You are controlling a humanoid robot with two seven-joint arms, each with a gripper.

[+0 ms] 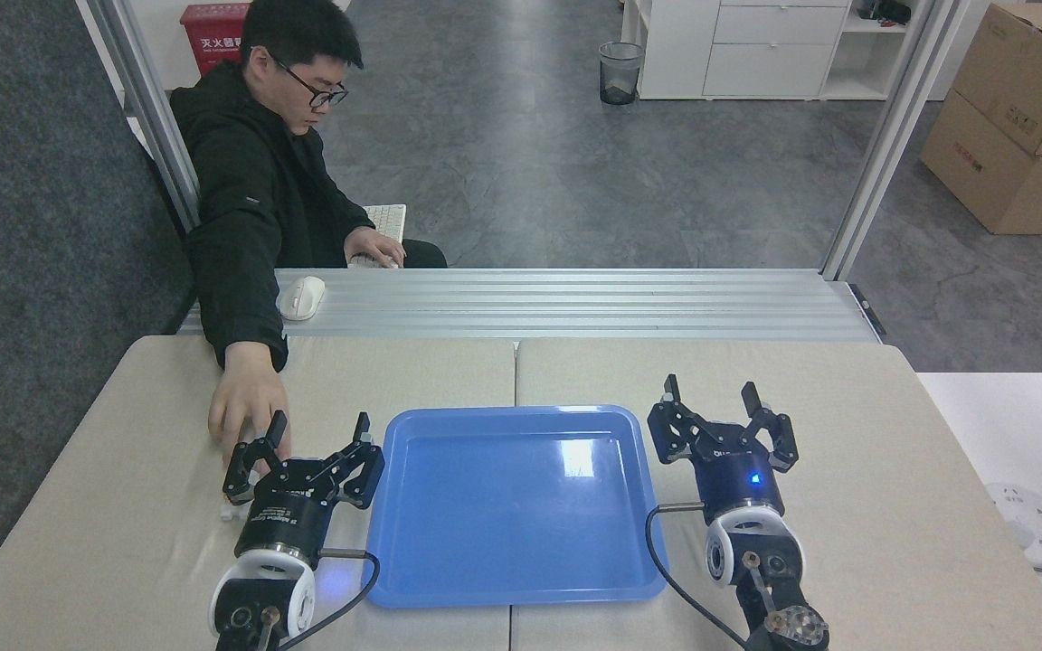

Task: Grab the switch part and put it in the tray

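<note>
You have a wide beige bench (756, 561) made of two panels, with a seam running down its middle. At its centre lies the large shallow glossy blue plastic rectangular tray (412, 579) with rounded corners and a raised rim; nothing shows inside it but glare from a light.

At 10 o'clock from the tray a person in a black jacket (250, 199) sits behind the ribbed aluminium rail (575, 303) and reaches one hand (245, 407) down onto the bench, resting just beyond your left end effector. The person's other hand rests by a white keyboard (387, 219), and a white computer mouse (301, 297) lies on the rail.

Your left end effector (320, 432) sits at 9 o'clock from the tray, just beside its left rim, with its black fingers spread apart and nothing between them. Your right end effector (711, 391) sits at 3 o'clock, near the tray's right rim, fingers likewise spread wide and holding nothing; a blue light glows on its body.

The small white plastic switch part (230, 513) shows only as a pale sliver on the bench at 9 o'clock from the left end effector's body, mostly hidden behind it, outside the tray; its colours cannot be made out.
</note>
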